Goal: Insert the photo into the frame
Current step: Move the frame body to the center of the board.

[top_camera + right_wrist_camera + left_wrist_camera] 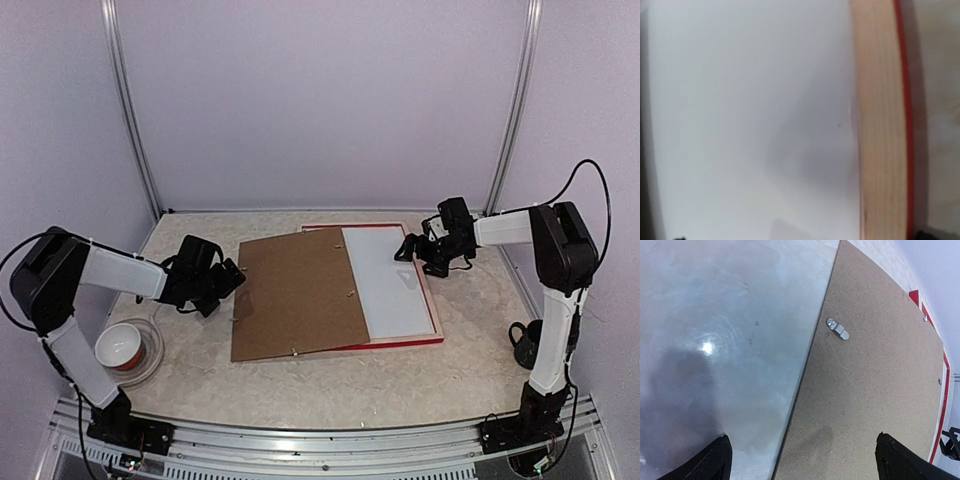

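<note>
Your left gripper (226, 290), jaws spread, hangs at the left edge of the brown backing board (295, 295), which lies askew over the face-down frame (431, 305), centre-right of the picture. Your right gripper (415, 258), jaws spread too, is above the frame's upper right corner. You cannot tell whether the white sheet (390, 280) inside is the photo.

Seeing the frame (400, 343) lying flat, right of the middle, with a white sheet (390, 280) inside it. Seeing a brown board (295, 295) lying crooked over its left part. Finding the left gripper (228, 283) wide open just beside the board's left edge, and the right gripper (408, 250) wide open at the frame's upper right edge. Spotting a bowl (125, 345) at the lower left.
</note>
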Action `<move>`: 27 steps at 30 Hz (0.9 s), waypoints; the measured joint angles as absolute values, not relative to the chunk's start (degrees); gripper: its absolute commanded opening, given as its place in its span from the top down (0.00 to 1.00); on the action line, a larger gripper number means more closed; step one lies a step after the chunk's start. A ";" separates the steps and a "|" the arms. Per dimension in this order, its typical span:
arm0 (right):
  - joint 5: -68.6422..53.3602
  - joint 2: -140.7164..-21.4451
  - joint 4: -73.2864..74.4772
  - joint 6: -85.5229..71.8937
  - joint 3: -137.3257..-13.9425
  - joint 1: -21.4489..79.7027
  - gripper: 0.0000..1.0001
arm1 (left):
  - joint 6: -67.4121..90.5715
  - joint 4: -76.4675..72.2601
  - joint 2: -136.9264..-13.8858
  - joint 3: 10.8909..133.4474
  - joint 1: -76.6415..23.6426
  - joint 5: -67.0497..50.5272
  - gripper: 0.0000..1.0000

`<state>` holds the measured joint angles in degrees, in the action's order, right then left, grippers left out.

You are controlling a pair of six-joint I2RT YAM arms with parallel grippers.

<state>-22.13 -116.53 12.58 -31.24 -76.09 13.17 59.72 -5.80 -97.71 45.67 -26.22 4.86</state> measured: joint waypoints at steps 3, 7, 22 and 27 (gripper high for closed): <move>-22.09 -116.49 12.75 -31.53 -76.12 14.90 0.01 | 59.83 -5.50 -95.07 42.85 -23.79 5.58 0.01; -21.78 -116.49 13.87 -31.62 -76.66 17.08 0.01 | 59.72 -5.08 -94.61 42.54 -21.96 5.67 0.01; -20.23 -104.18 18.41 -32.71 -79.07 18.50 0.05 | 58.26 -6.90 -95.70 42.81 -21.56 5.19 0.02; -26.39 -108.27 16.32 -32.86 -81.23 21.65 0.09 | 58.19 -8.82 -96.47 42.81 -21.54 4.91 0.03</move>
<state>-26.39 -108.27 16.32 -32.86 -81.23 21.65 58.19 -8.82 -96.47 42.81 -21.54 4.91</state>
